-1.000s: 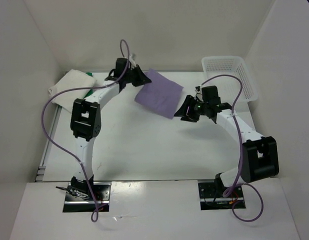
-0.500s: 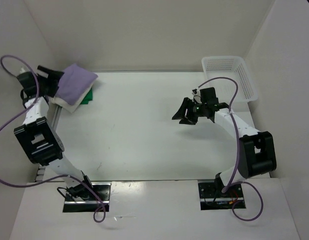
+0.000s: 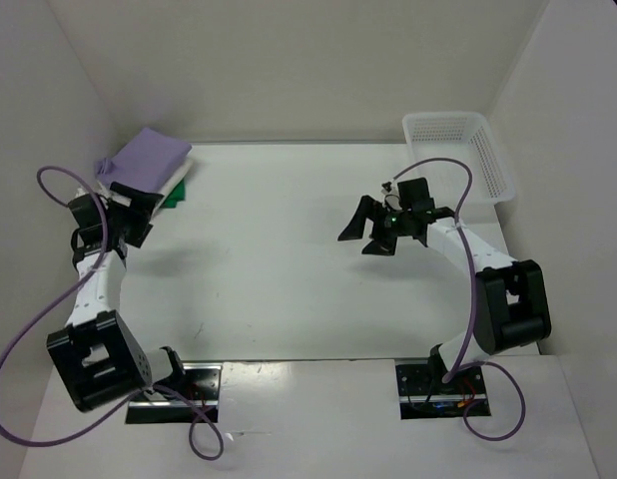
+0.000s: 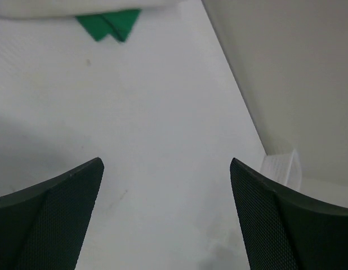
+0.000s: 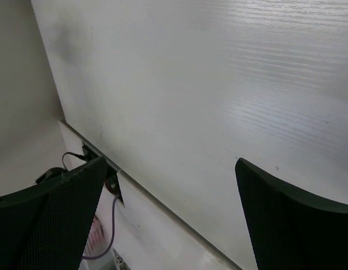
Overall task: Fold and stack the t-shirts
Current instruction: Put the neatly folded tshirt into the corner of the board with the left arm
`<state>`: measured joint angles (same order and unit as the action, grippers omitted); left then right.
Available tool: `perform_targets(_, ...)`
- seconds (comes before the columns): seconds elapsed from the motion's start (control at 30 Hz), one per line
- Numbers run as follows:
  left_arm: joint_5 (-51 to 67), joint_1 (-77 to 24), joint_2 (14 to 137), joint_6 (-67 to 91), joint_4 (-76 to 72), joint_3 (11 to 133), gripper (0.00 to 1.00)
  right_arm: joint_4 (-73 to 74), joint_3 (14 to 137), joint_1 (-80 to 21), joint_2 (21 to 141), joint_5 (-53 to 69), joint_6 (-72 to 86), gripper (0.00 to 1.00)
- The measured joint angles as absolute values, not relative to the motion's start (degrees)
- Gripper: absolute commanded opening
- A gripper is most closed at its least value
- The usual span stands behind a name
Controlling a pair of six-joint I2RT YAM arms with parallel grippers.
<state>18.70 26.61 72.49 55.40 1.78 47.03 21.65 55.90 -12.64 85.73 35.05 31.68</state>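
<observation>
The t-shirts lie folded in one stack at the table's far left corner. The lavender shirt (image 3: 149, 155) is on top, a white one (image 3: 179, 172) shows under it, and a green one (image 3: 179, 191) peeks out at the bottom. My left gripper (image 3: 139, 218) hangs open just in front of the stack, holding nothing. In the left wrist view the gripper (image 4: 165, 163) is wide open over bare table, with the green corner (image 4: 110, 25) and the white edge (image 4: 78, 7) at the top. My right gripper (image 3: 360, 232) (image 5: 169, 162) is open and empty over the table's middle right.
A white mesh basket (image 3: 458, 150) stands at the far right corner, also small in the left wrist view (image 4: 284, 169). White walls close in the table on three sides. The right wrist view shows the table's near edge and a purple cable (image 5: 109, 230).
My left gripper carried the lavender shirt from the table's middle to the stack, let it go and drew back toward the near side. The right gripper opened a little wider.
</observation>
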Motion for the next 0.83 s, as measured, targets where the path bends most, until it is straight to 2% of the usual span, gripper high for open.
perform_targets(0.1,19.77,21.58,69.65,52.80,2.02,46.61,1.00,21.69,55.22,-13.34,85.73,33.56,31.68,1.00)
perform_targets(0.33,23.79,-6.24,75.00,46.76,5.96,44.99,1.00,21.06,54.72,-17.17,85.01,29.78,34.13,1.00)
perform_targets(0.4,24.84,-9.87,76.60,46.59,6.85,45.06,1.00,20.53,54.70,-18.04,84.73,29.12,35.16,1.00)
perform_targets(0.83,22.74,-9.58,77.80,45.04,10.72,51.09,1.00,19.05,49.93,-19.42,80.01,27.77,36.51,1.00)
